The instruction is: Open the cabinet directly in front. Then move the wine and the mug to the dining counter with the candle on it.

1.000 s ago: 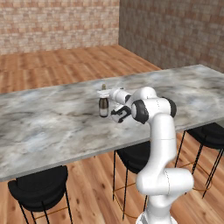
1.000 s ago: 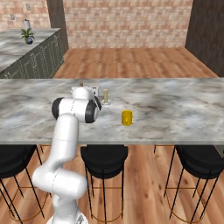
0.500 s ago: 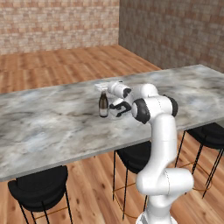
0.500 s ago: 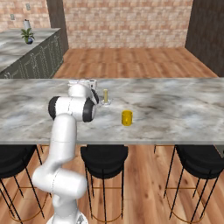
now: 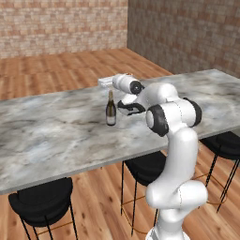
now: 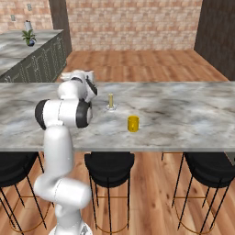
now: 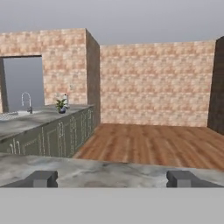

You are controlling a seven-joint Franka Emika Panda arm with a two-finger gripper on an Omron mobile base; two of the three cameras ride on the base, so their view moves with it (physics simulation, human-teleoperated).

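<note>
Brick walls and a wood-plank floor are surrounding us as we are looking over the dining counter (image 5: 56, 136), a long grey-white marble tabletop with round black stools (image 5: 42, 202) tucked beneath it. Going left to right in the left base view, we are seeing the wine (image 5: 111, 109) standing upright on the tabletop, free of any grip, with the gripper (image 5: 108, 81) hanging just to the right of it, its fingers (image 7: 41, 179) spread wide apart and holding nothing. In the right base view we are finding the white arm at the left, then the candle (image 6: 110, 101) upright in its small clear holder, and then the mug (image 6: 133, 124) standing nearer the front edge, a little to the right of the candle and apart from it. Through the hand view we are looking across the marble toward low green cabinets (image 7: 52, 138) carrying a faucet (image 7: 27, 102) and a small potted plant (image 7: 61, 105).
</note>
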